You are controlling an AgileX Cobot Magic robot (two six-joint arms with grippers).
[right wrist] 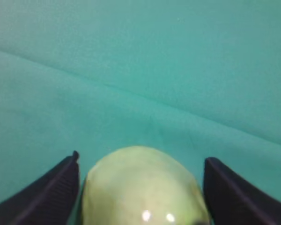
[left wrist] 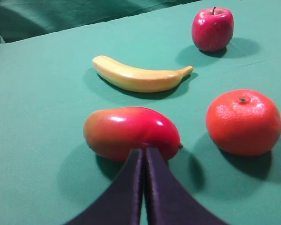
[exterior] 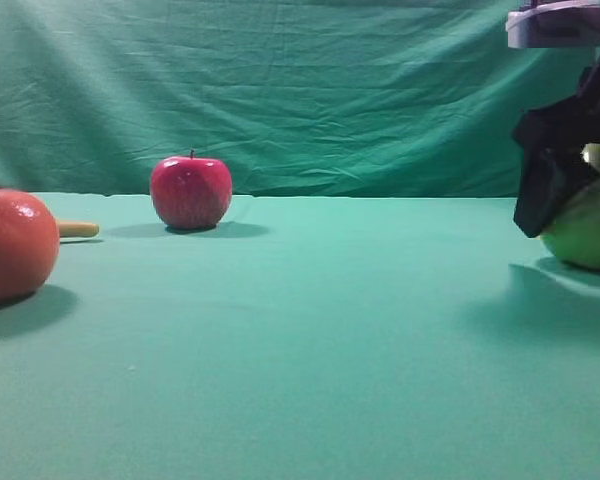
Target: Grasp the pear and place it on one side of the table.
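The yellow-green pear stands on the teal table at the far right edge of the exterior view. My right gripper reaches down around it, one dark finger on its left side. In the right wrist view the pear fills the space between the two fingers of the right gripper. The jaws are open, with a narrow gap on either side. My left gripper is shut and empty, just in front of a red mango.
A red apple stands at the back left, also in the left wrist view. An orange-red round fruit sits at the left edge. A yellow banana lies behind the mango. A wrinkled teal backdrop hangs behind the table.
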